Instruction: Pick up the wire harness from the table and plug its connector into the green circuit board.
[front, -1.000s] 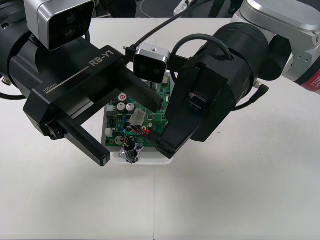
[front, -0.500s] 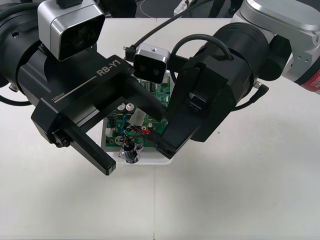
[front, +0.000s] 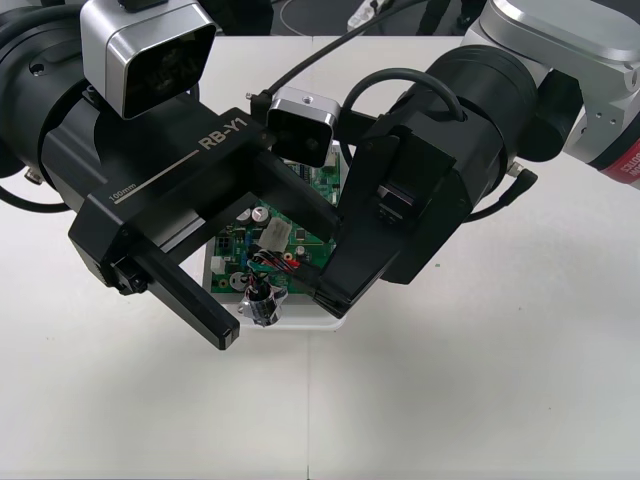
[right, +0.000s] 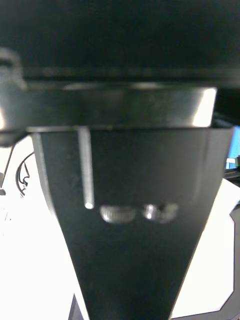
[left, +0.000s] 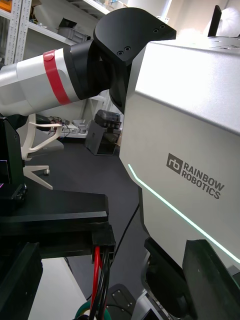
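Two arms crowd over the glossy, component-studded board (front: 300, 238) on its white base (front: 300, 318), mid-tabletop (front: 450, 400). The right gripper (front: 325, 290) has its matte black jaws pinched together on the harness (front: 283, 262), judging by the thin red and black wires (left: 95, 272) running out from under them. The harness hangs in the air above the board's near edge. Its long axis runs from the right jaws' tip towards the left arm and ends in the socket (front: 260, 302), a round metal barrel above the base's rim. The left gripper (front: 278, 282) hangs above, jaws spread wide and empty, straddling that spot. The left arm is the nearer one. The plug is not seated. The wires look limp, likely to flex under any push.
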